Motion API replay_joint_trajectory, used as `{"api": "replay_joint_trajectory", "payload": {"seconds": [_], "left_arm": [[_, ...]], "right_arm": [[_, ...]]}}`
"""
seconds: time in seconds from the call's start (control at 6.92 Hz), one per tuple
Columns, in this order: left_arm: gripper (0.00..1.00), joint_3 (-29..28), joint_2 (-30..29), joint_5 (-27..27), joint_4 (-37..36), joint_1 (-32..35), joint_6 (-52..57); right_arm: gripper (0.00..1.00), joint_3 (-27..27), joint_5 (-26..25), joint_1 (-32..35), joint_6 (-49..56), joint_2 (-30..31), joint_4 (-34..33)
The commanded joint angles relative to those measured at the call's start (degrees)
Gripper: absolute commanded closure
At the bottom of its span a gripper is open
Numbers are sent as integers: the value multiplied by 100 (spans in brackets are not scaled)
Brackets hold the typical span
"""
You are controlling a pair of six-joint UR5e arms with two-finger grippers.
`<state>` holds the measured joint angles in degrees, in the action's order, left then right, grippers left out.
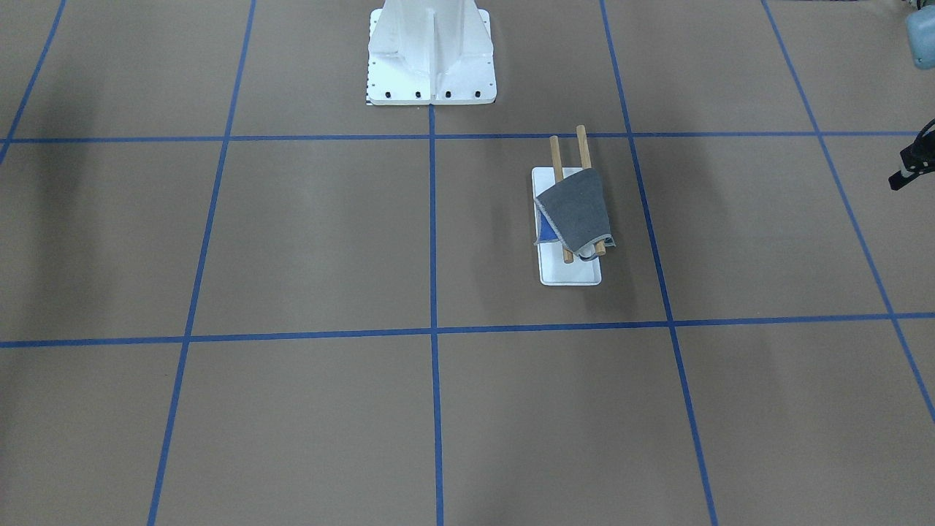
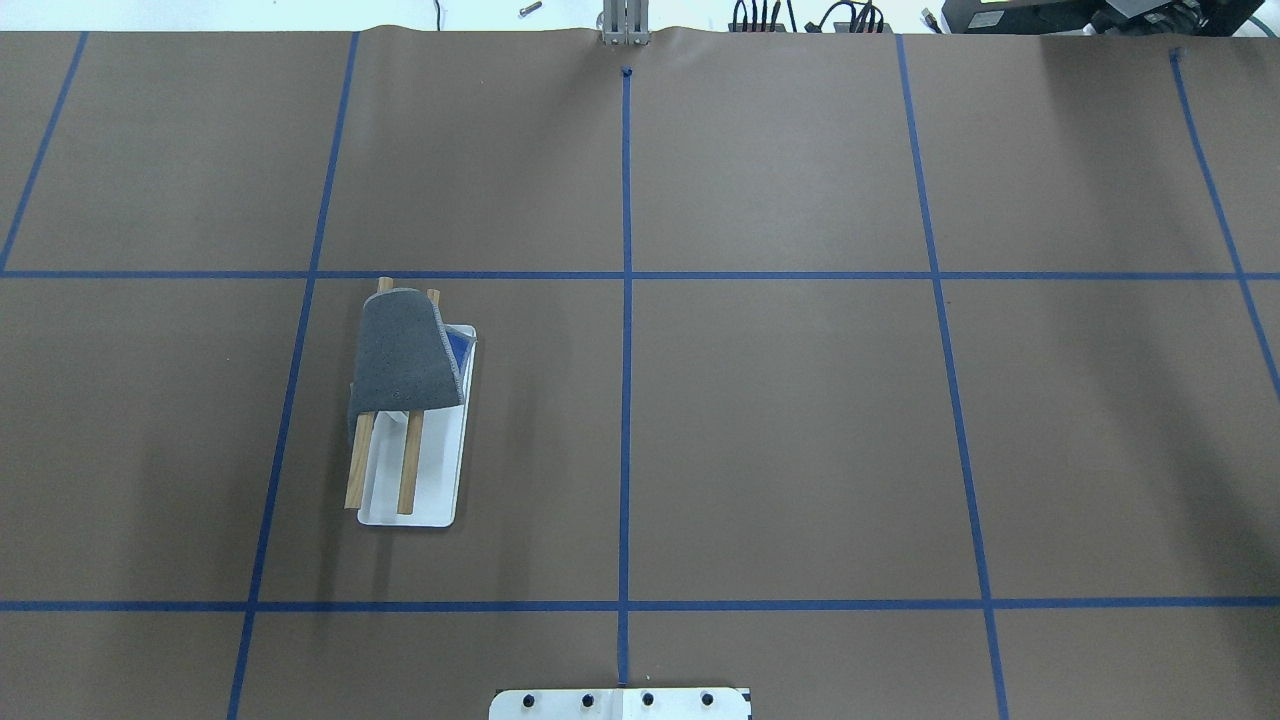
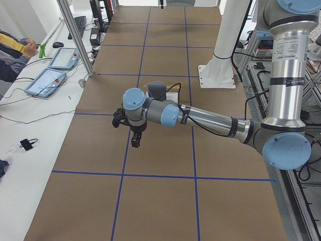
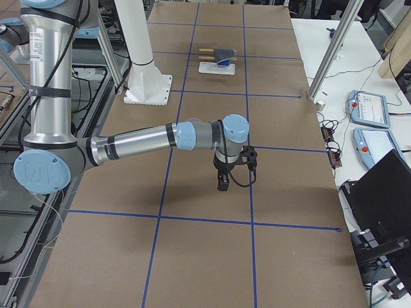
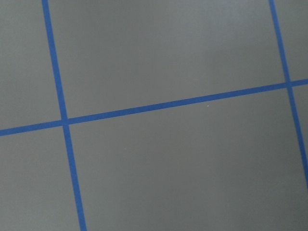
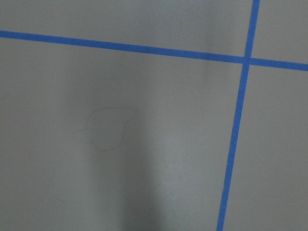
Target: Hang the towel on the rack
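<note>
Bright, even light from above; broad soft shadows fall across the table (image 1: pixel 292 241). Fixed views are sharp, both wrist views slightly soft, the right one dimly shaded

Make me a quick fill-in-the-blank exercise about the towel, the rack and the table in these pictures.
1. The towel lies draped over the rack's ____ wooden rods.
2. The face of the towel turned upward is ____.
3. The rack's flat base is ____.
4. The table is divided into squares by tape lines coloured ____.

Missing words: two; grey; white; blue.
</note>
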<state>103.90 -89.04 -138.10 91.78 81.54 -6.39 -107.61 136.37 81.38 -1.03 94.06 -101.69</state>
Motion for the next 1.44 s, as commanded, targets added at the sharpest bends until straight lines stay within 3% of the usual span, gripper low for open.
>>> {"api": "replay_joint_trajectory", "payload": {"seconds": [0.0,1.3], "left_arm": [[2,7,53,240,24,-7,59],[2,95,45,170,41,-7,-2]], "right_arm": [[0,-5,3,1,-3,-1,0],[0,-49,-190,168,-134,-98,176]]}}
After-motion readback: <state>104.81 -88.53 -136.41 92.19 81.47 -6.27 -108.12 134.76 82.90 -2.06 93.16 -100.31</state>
